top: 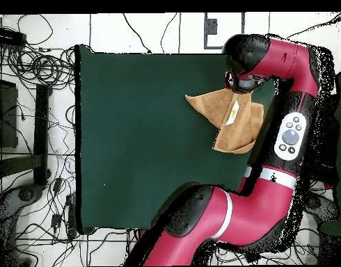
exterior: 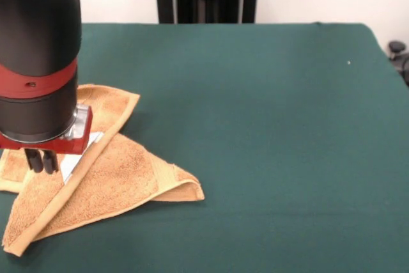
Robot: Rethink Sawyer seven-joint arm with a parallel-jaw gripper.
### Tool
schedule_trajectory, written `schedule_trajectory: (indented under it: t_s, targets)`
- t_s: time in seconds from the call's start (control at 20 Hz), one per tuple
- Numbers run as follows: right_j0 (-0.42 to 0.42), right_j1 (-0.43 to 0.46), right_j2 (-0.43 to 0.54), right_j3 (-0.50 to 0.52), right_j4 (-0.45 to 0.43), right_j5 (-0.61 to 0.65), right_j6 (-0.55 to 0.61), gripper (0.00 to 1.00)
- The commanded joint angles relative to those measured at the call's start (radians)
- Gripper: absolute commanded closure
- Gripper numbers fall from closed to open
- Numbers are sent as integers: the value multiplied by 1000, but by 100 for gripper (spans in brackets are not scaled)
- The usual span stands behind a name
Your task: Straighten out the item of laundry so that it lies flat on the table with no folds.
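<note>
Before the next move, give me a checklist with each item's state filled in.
1. Towel flat with no folds: not ok. It is folded over itself, with one corner sticking out at the front view's right.
2. Gripper over the towel: ok. It hangs above the towel's left part in the front view.
3. Fingers close together: ok. The two dark tips stand side by side with almost no gap.
4. Fingers holding cloth: no.
5. Room on the table to spread the towel: ok. Green surface lies open beside it.
6. White tag visible: ok. It shows on the towel's top side.
</note>
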Motion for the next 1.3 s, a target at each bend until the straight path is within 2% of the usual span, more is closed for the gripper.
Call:
schedule_trajectory:
  t_s: [0.05, 0.35, 0.65, 0.95, 1.3]
  targets:
    - [8, 26, 176, -29, -58, 38, -395, 100]
    - [-13, 33, 247, -54, -111, 53, -430, 100]
    - [-40, 58, 304, -51, -167, -1, -453, 100]
    - [-60, 75, 339, -30, -182, -61, -456, 100]
    - [-87, 92, 367, 15, -130, -133, -409, 100]
